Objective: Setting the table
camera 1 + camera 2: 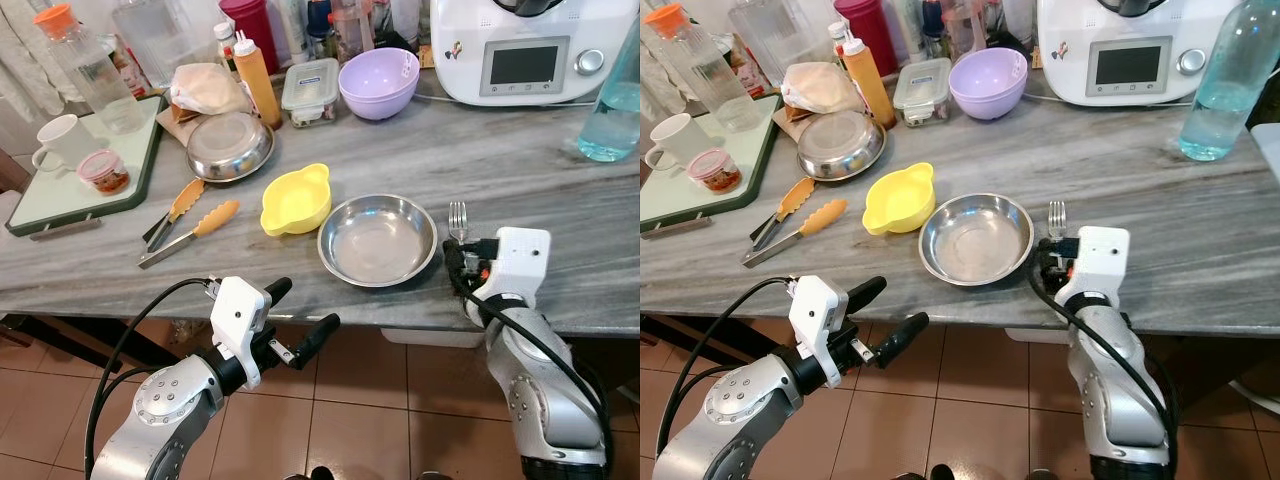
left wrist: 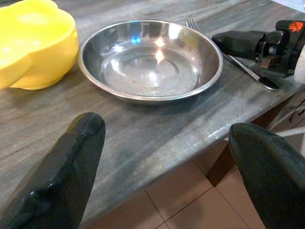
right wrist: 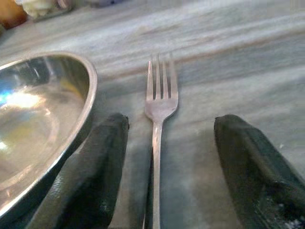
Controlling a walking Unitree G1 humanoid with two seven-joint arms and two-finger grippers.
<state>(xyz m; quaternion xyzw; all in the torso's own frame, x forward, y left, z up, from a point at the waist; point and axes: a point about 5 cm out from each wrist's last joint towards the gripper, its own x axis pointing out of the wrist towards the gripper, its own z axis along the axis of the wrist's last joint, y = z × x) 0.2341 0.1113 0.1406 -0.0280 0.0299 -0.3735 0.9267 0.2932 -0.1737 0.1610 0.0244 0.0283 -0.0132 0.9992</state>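
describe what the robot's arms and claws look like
Both arms are silver metal with rounded joint housings and bolt rings. Each wrist carries a boxy white block, and a black cable loops along each arm. The left claw and right claw each have two long, thick matte black fingers with rounded tips. An orange mark shows by the right claw's base in the left wrist view.

A grey, veined stone worktop (image 1: 560, 190) runs across the upper and middle part of the frame, its front edge crossing just below the centre. Beneath it, along the bottom, lies a floor of reddish-brown square tiles (image 1: 360, 420) with dark grout. Soft, even light falls on the stone, with faint shadows under the edge.
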